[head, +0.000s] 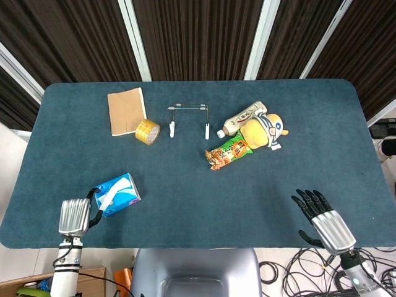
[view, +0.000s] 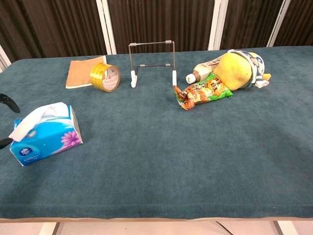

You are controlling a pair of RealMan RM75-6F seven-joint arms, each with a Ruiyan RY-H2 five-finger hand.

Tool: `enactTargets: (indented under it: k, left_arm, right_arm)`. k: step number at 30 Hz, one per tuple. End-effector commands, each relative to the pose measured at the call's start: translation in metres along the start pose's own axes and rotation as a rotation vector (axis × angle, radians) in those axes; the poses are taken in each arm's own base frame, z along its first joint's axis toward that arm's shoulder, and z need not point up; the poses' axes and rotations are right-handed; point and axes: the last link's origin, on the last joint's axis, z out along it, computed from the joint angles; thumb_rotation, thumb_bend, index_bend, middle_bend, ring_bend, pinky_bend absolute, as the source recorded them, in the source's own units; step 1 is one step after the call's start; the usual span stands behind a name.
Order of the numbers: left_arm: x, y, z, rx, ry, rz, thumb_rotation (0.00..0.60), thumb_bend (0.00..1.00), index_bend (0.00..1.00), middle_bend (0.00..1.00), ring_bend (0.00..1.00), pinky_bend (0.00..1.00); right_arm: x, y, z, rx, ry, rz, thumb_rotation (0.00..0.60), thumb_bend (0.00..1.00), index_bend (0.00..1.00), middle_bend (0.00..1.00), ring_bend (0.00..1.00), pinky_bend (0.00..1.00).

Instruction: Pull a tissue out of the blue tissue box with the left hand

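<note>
The blue tissue box (head: 117, 195) (view: 45, 137) lies on the dark blue table near its front left corner, with a white tissue (head: 106, 195) (view: 38, 117) sticking out of its top. My left hand (head: 74, 217) hovers just left of the box at the table's front edge, fingers apart and holding nothing; in the chest view only its dark fingertips (view: 9, 102) show at the left border. My right hand (head: 325, 218) is open at the front right, near the table's front edge, far from the box.
At the back lie a brown notebook (head: 126, 110), a yellow tape roll (head: 147, 131), a wire stand (head: 189, 119), a bottle (head: 242, 117), a yellow plush toy (head: 264, 132) and a snack bag (head: 228, 151). Dark blue cloth covers the table (head: 198, 185).
</note>
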Motion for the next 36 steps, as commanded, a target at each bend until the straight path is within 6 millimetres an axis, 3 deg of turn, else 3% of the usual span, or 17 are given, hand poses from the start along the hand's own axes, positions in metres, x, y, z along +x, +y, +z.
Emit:
enactTargets:
  k: [1,22,36]
  left_arm:
    - [-0.001,0.001,0.003,0.008,-0.009,-0.004,0.6,0.27,0.37,1.0,1.0,1.0]
    - [0.007,0.009,-0.008,-0.043,-0.061,-0.07,0.6,0.27,0.4,1.0,1.0,1.0]
    - [-0.007,0.012,0.003,-0.007,-0.003,-0.118,0.6,0.27,0.53,1.0,1.0,1.0]
  right_arm:
    - [-0.002,-0.003,-0.006,0.011,-0.003,-0.009,0.6,0.22,0.0,0.01,0.0,0.07]
    - [-0.005,-0.003,-0.006,0.012,-0.029,-0.039,0.6,0.22,0.0,0.01,0.0,0.07]
    - [-0.008,-0.002,-0.005,0.004,-0.041,-0.05,0.6,0.22,0.0,0.01,0.0,0.07]
